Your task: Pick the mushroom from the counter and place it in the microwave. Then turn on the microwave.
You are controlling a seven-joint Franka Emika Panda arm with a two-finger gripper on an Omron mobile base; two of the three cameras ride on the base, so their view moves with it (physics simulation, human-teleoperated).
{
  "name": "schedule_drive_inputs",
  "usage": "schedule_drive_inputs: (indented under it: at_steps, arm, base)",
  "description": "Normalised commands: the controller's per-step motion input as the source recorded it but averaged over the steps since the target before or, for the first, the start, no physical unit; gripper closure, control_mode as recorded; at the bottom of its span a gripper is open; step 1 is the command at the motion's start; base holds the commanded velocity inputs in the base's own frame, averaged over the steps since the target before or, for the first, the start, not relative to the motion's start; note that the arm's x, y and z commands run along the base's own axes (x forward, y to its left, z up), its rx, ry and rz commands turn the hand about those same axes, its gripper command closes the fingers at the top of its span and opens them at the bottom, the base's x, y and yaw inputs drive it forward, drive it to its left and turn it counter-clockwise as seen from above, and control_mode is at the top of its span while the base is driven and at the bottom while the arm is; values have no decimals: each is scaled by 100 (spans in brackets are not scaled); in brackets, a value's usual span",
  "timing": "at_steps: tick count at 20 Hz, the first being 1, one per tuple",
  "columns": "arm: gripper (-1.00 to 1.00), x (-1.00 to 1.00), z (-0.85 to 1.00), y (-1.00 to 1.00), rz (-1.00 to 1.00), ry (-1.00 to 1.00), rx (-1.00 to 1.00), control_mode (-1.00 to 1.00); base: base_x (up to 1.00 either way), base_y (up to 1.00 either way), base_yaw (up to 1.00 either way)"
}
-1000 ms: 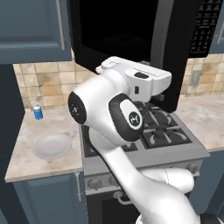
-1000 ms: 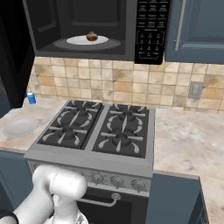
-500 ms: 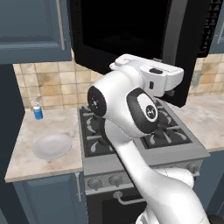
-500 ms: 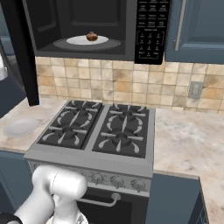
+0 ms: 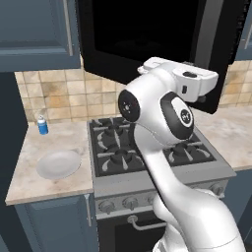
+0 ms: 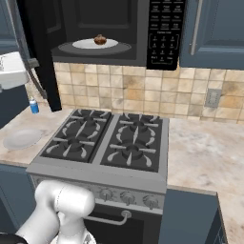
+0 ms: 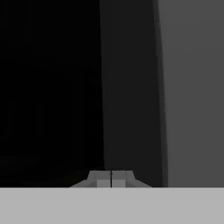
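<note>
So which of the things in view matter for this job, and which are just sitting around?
Part of the job:
- mushroom, already on the turntable inside the microwave
- microwave door, hanging open
- keypad
- tool, shut and empty, close to the door

Just lying about:
- white plate on the counter
- blue bottle
- stove

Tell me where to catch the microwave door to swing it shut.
Judging by its pose, push rather than pinch: the microwave door stands swung out leftward, so press its outer face near the free edge from the left, toward the mushroom. The gripper is shut already.
</note>
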Motion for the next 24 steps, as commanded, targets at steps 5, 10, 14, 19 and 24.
schedule_drive_inputs:
  at_steps: [5, 10, 14, 19, 24]
  arm:
    - [100, 24, 7, -29, 0, 0, 0, -100]
    - [100, 29, 6, -29, 0, 1, 0, -100]
    - [100, 33, 4, -29, 0, 2, 0, -100]
    - [100, 28, 0, -27, 2, 2, 0, -100]
    - [100, 25, 1, -26, 2, 1, 0, -100]
  base:
    - [0, 0, 0]
    - [0, 0, 0]
    - [0, 0, 0]
    - [0, 0, 0]
    - [0, 0, 0]
